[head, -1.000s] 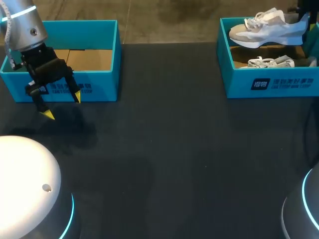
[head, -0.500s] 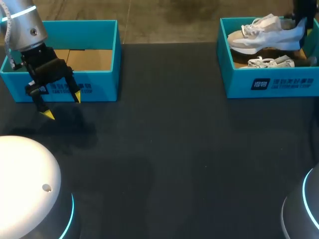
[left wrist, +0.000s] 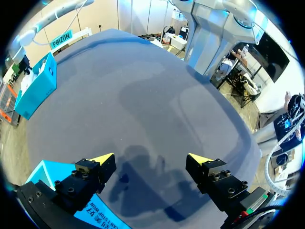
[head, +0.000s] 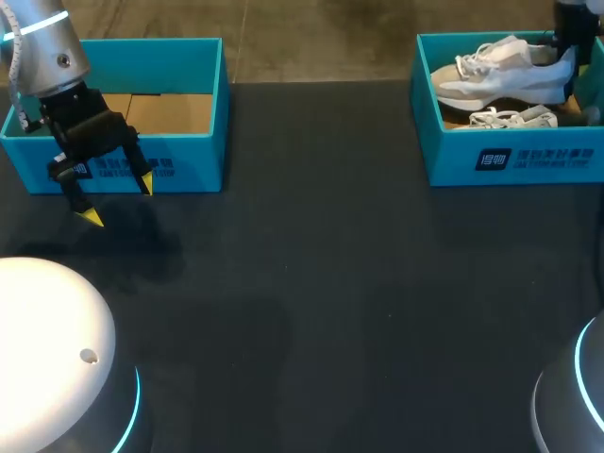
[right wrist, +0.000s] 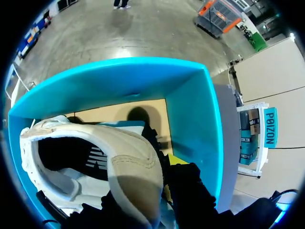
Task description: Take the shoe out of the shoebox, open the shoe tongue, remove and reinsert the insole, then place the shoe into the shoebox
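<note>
A white and grey shoe (head: pixel 500 71) hangs just over the open teal shoebox (head: pixel 514 156) at the table's far right. My right gripper (head: pixel 567 49) is shut on its heel from above. In the right wrist view the shoe (right wrist: pixel 95 157) fills the space between the black fingers of that gripper (right wrist: pixel 159 188), with the box's teal wall (right wrist: pixel 193 109) behind it. A second white shoe (head: pixel 514 118) lies on the box floor beneath. My left gripper (head: pixel 119 200) hangs open and empty in front of the other teal box (head: pixel 189 156). In the left wrist view, bare table lies between its yellow tips (left wrist: pixel 151 160).
An empty teal box (head: pixel 212 94) with a brown cardboard floor stands at the far left, its corner (left wrist: pixel 45 171) just under my left gripper. The dark table (head: pixel 321 283) stretches between the two boxes. The arm bases sit at the near corners.
The held shoe has come down a little toward the shoebox with my right gripper. The left arm has not moved.
</note>
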